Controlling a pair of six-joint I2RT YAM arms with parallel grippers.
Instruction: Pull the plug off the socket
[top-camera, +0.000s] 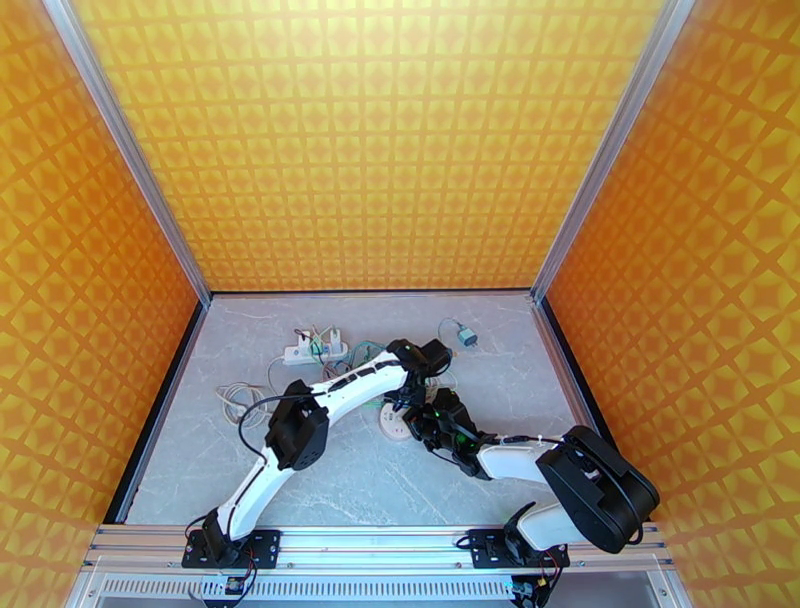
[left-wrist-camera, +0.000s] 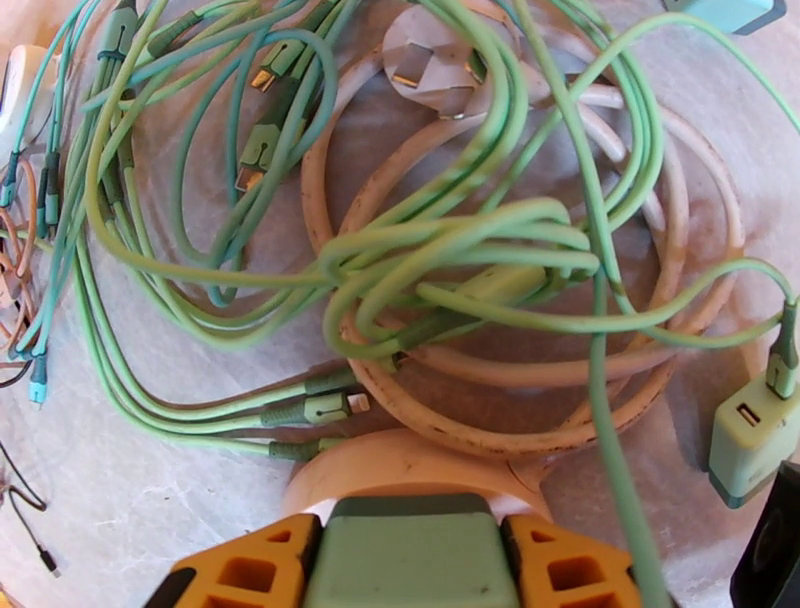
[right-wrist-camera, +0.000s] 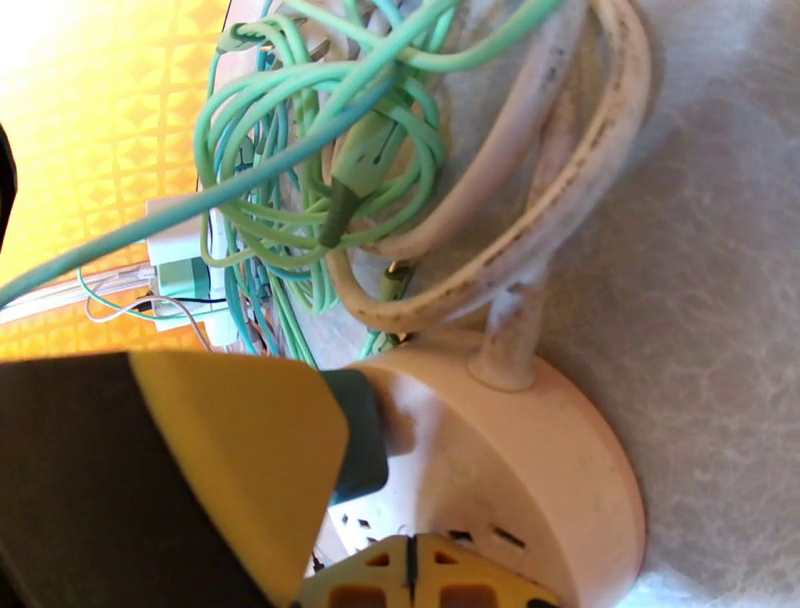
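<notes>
The socket (top-camera: 396, 427) is a round cream disc lying on the grey table; its rim (left-wrist-camera: 400, 468) shows just beyond my left fingers. A green plug (left-wrist-camera: 410, 555) sits between the orange fingers of my left gripper (left-wrist-camera: 410, 545), which is shut on it. From the right wrist the same plug (right-wrist-camera: 358, 440) is seen teal, resting against the socket's face (right-wrist-camera: 520, 470). My right gripper (right-wrist-camera: 410, 578) is shut, with its yellow fingertips over the socket's face. Both grippers meet over the socket, the left gripper (top-camera: 414, 388) above the right gripper (top-camera: 418, 420).
A tangle of green cables (left-wrist-camera: 450, 250) and a coiled cream cord (left-wrist-camera: 560, 375) lies just beyond the socket. A white three-pin plug (left-wrist-camera: 435, 60) and a green-white charger (left-wrist-camera: 750, 440) lie among them. A white power strip (top-camera: 314, 350) sits further back, with orange walls around.
</notes>
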